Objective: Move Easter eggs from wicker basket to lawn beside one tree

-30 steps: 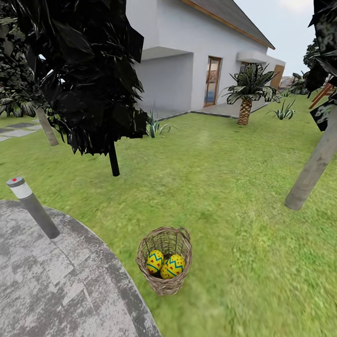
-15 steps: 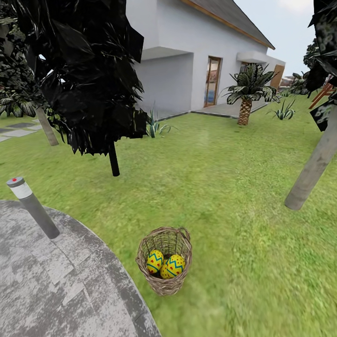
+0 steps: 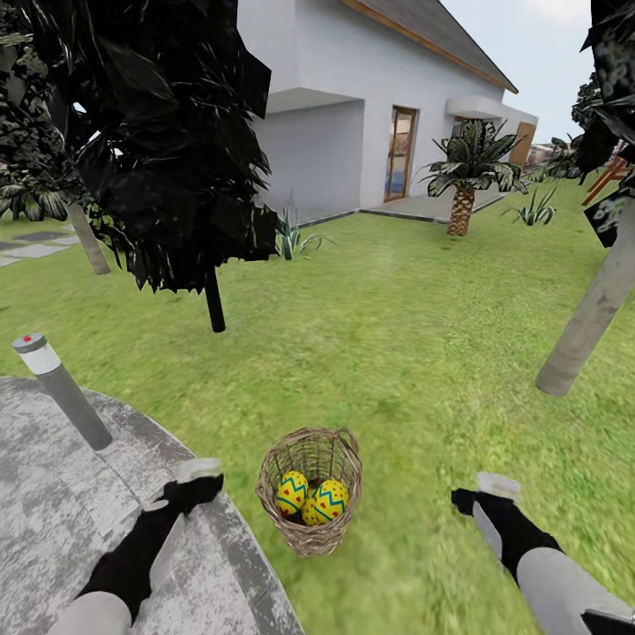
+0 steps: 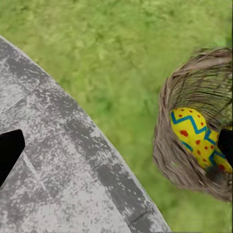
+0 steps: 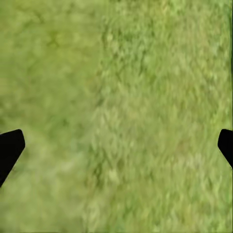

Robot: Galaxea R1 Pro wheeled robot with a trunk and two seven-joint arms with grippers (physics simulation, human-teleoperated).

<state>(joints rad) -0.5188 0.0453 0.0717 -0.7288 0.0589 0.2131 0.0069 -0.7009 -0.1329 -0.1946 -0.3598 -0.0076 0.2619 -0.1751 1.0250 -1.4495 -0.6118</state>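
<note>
Woven twigs form the basket [image 3: 310, 503], which stands on the lawn [image 3: 414, 353] just beside the grey stone patio [image 3: 62, 520] in the head view. Three eggs [image 3: 313, 498] show inside it, touching; the third is partly hidden. The left gripper [image 3: 190, 485] hangs over the patio edge, the right gripper [image 3: 483, 496] over grass, the basket between them. A pale-trunked tree [image 3: 591, 317] leans at the right. No writing is readable anywhere.

From the left wrist, the basket [image 4: 174, 160] holds eggs, and the two dark fingertips [image 4: 9, 150] sit wide apart.

From the right wrist, fingertips [image 5: 9, 148] are spread wide over bare lawn [image 5: 121, 121].
</note>
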